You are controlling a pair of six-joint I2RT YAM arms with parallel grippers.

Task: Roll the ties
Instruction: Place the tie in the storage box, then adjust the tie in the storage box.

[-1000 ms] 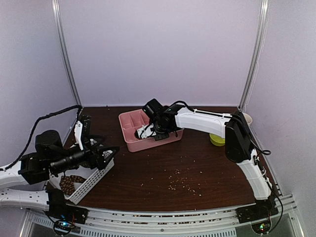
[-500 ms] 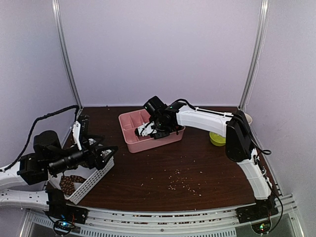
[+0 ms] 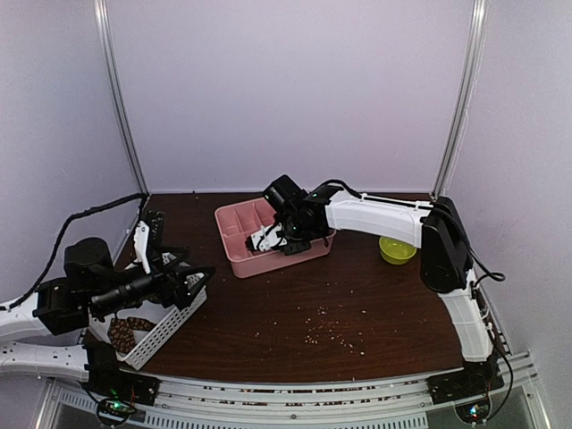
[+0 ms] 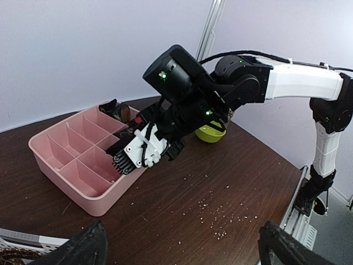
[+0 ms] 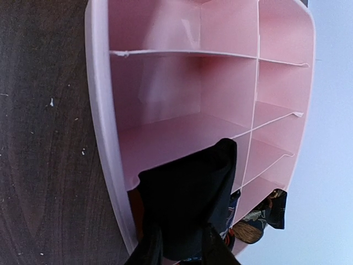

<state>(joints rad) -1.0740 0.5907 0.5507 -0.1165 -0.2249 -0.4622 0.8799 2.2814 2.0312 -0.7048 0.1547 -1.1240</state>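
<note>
pink tray (image 3: 246,264), black tie (image 5: 187,204), yellow-green bowl (image 3: 398,251)

A divided tray (image 3: 257,264) sits at the middle back of the table (image 3: 268,308), with crumbs (image 3: 329,329) scattered in front of it and a bowl (image 3: 398,251) to its right, behind the right arm. The right gripper (image 3: 265,239) hangs over the tray's near side with a tie (image 5: 187,204) between its fingers, and another tie (image 4: 119,111) lies in a corner compartment at the tray's right end. A basket (image 3: 168,323) holding more ties (image 3: 125,332) stands at the table's near left edge, under the left gripper (image 3: 192,282).
</note>
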